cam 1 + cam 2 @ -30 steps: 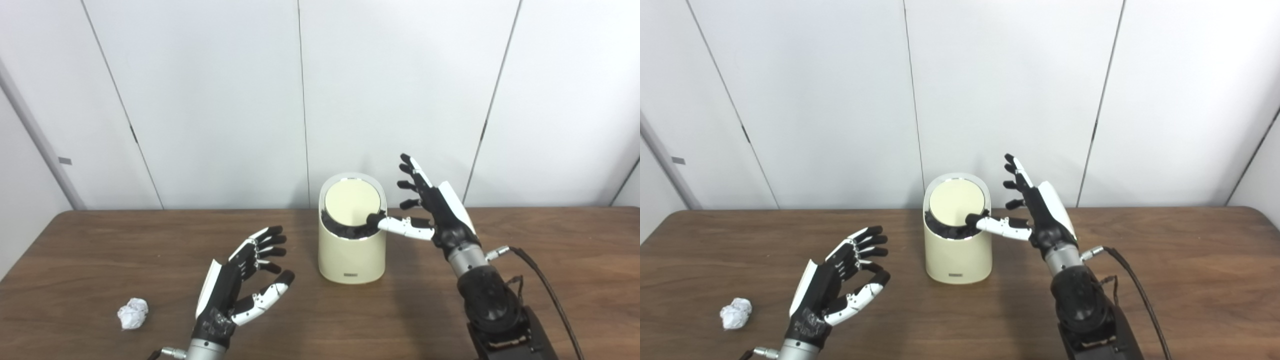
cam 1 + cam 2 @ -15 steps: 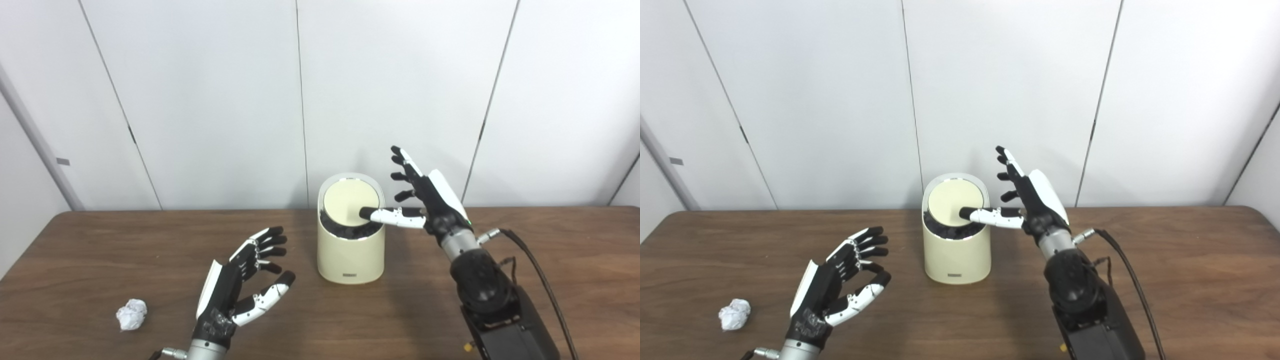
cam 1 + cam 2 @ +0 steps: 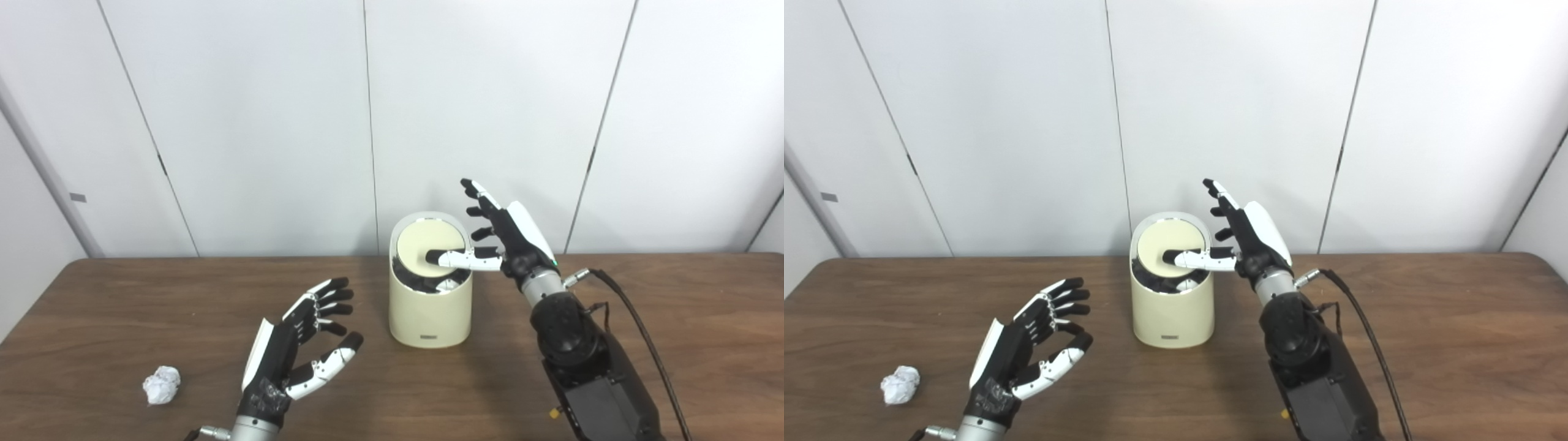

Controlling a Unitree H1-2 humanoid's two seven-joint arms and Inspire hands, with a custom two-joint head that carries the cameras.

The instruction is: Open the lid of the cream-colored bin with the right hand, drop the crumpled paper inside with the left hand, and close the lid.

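A cream-colored bin stands upright at the middle of the brown table. Its round lid is tilted, and a shiny rim with dark and white reflections shows below its front edge. My right hand is open beside the bin's right rim, its thumb lying across the lid's lower part and its other fingers raised above. The crumpled white paper lies at the table's front left. My left hand hovers open, palm turned right, between the paper and the bin, holding nothing.
The brown table runs the full width, with a white panelled wall behind it. A black cable trails from my right forearm over the table's right part.
My right hand has moved left and up, and its thumb has slid further across the lid. The reflections in the rim under the lid's front edge have changed. The left hand and paper stayed put.
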